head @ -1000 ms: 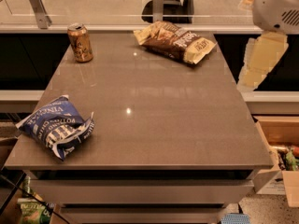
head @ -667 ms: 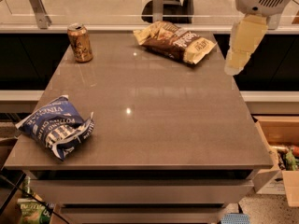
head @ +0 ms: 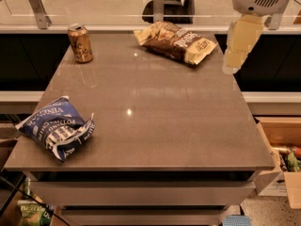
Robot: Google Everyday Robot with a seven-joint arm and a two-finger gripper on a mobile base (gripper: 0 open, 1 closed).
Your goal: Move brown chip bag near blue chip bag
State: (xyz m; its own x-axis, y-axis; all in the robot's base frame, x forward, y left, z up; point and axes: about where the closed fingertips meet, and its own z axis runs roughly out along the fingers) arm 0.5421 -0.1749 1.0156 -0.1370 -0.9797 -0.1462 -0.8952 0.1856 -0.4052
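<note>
Camera view: grey table (head: 160, 131). Brown chip bag (head: 175, 42) lies flat at the far edge, 1 o'clock on the tabletop. Blue chip bag (head: 56, 127) lies crumpled at 8 o'clock by the near-left edge, well apart from the brown one. Drink can (head: 80, 43) stands upright at 11 o'clock. Gripper (head: 233, 62) hangs at 2 o'clock, just beside the brown bag's right end, not touching it; cannot tell how far open it is.

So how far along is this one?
Nothing done yet: the brown chip bag lies at the far edge of the table, the blue chip bag at the near left corner. In hand: the pincer hangs right of the brown bag, apart from it. Left: grasp, carry, set down.
</note>
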